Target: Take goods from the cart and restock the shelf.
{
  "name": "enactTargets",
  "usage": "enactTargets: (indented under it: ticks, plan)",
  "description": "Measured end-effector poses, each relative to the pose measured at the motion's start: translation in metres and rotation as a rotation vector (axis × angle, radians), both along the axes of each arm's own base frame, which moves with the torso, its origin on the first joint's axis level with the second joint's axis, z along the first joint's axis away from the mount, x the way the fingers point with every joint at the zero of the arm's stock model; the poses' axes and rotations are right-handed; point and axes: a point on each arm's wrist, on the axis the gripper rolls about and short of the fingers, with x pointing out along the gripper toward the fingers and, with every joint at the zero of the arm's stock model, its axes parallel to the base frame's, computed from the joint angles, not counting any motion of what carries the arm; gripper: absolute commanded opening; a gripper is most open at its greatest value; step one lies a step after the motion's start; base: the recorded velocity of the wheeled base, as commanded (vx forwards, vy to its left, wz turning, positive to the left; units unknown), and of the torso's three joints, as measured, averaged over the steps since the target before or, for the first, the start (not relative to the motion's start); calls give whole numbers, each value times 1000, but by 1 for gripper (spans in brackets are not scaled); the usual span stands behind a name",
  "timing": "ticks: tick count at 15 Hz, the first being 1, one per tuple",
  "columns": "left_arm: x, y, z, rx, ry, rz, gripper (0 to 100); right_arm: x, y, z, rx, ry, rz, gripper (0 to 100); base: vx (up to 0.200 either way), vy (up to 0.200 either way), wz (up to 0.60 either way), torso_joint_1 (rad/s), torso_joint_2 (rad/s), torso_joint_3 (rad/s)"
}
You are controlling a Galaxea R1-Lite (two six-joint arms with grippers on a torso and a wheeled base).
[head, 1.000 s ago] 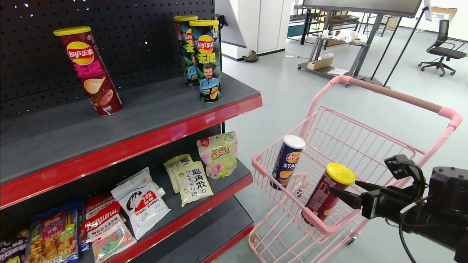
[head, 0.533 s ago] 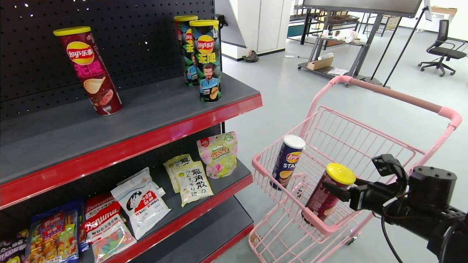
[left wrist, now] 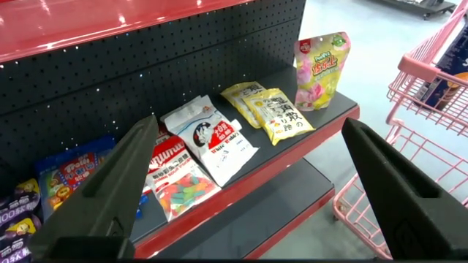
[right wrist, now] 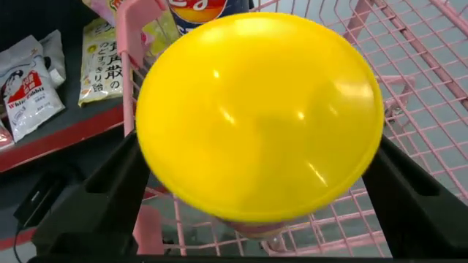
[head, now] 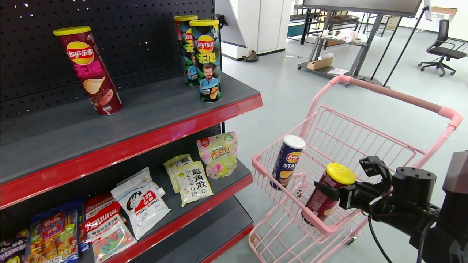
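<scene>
Right gripper (head: 325, 190): jaws apart astride red can (head: 321, 202), cart's (head: 384, 95) 6 o'clock; I'd clamp squarely below lid (right wrist: 259, 117). Left gripper (left wrist: 248, 183): jaws apart, empty.

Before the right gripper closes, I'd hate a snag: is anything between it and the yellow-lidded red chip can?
Nothing visible does. The open right gripper already straddles the red chip can near its yellow lid. The blue chip can stands apart from it in the cart.
</scene>
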Motion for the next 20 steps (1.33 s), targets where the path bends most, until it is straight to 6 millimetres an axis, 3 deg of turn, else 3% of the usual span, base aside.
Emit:
enactTargets:
  ticks: [2,3,9,13,17,20]
  plan:
    - [0,0,0,0,0,0,100,6,1,-1,2,-10,-1,100,0,0,0,0,0,0]
    - [0,0,0,0,0,0,100,8,1,-3,2,-7,-1,0,0,0,0,0,0,0]
    - [0,0,0,0,0,0,100,14,13,-8,-11,-9,10,0,0,0,0,0,0,0]
    - [0,0,0,0,0,0,100,17,20,17,-54,-88,-43,0,0,0,0,0,0,0]
    - [0,0,0,0,0,0,100,21,19,84,-147,-152,-99,0,0,0,0,0,0,0]
    - [0,0,0,0,0,0,100,2,13,157,-260,-146,-226,0,0,0,0,0,0,0]
